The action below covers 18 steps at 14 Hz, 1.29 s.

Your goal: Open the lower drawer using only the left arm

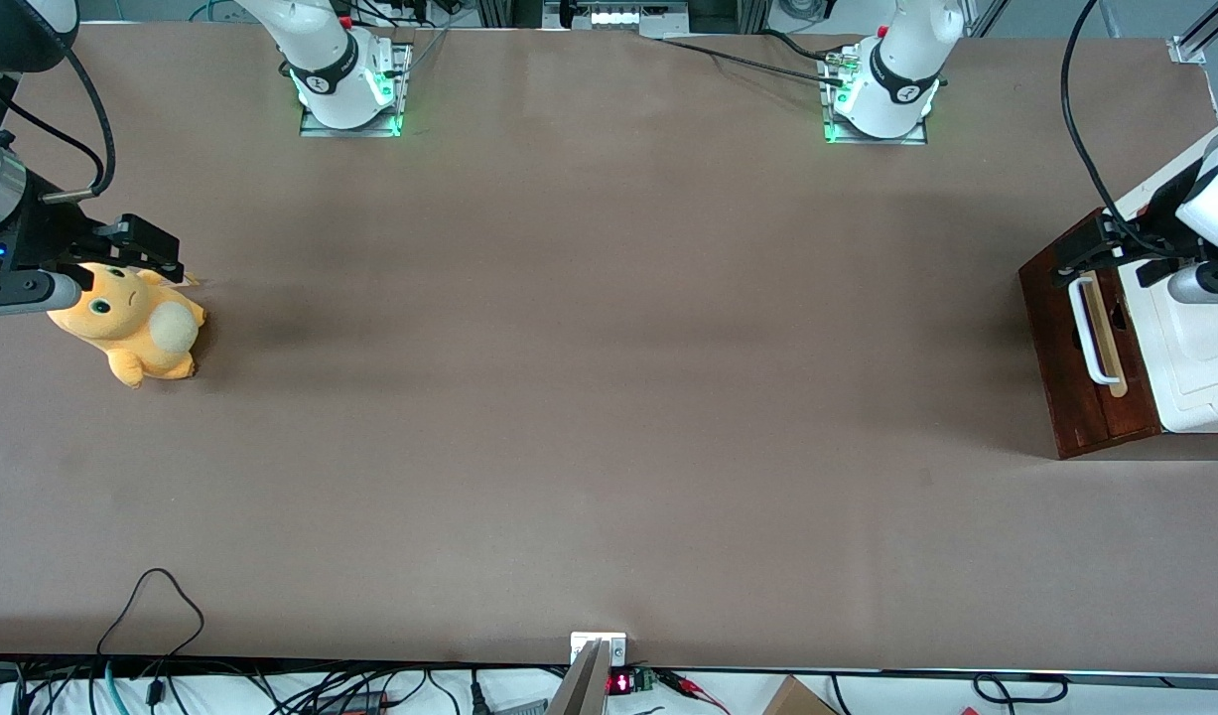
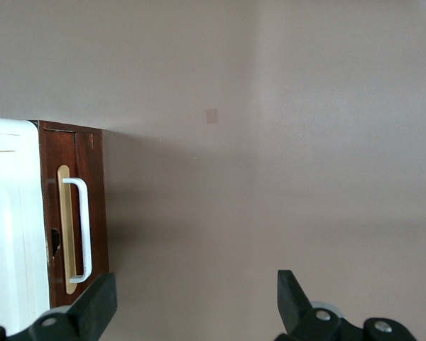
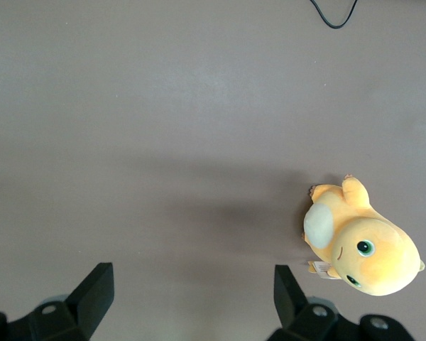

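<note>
The lower drawer (image 1: 1055, 348) has a dark red-brown front with a pale wooden strip (image 1: 1107, 343) and a white loop handle (image 1: 1093, 333). It sits in a white-topped cabinet (image 1: 1199, 367) at the working arm's end of the table. The left arm's gripper (image 1: 1115, 260) hangs above the end of the drawer front farther from the front camera. It is open and holds nothing. In the left wrist view the gripper (image 2: 195, 302) spreads wide over bare table beside the drawer (image 2: 92, 213). One finger (image 2: 96, 302) overlaps the front's corner, clear of the handle (image 2: 85, 227).
A yellow plush toy (image 1: 132, 328) lies toward the parked arm's end of the table. A thin black cable (image 1: 152, 596) loops onto the table at its edge nearest the front camera. Two arm bases (image 1: 350, 89) stand along the edge farthest from it.
</note>
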Motion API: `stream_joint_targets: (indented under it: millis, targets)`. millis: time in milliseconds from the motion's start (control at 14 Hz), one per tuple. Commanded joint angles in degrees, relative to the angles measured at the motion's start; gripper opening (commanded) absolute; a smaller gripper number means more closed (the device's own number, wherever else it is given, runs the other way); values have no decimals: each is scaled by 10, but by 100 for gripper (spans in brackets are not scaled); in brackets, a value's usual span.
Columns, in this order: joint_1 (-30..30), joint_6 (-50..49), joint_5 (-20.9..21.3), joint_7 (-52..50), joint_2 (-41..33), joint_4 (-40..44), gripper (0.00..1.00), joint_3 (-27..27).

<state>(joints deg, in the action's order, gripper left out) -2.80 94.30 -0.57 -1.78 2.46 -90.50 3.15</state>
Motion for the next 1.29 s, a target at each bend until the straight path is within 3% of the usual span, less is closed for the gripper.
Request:
stream_joint_targets:
  millis: [0,860,1218]
  targets:
    - [1,-15,-5,16,0,11,100,-1]
    - [0,-45,0,10,32,18,100,-4]
    - [16,-74,102,1,61,18,100,3]
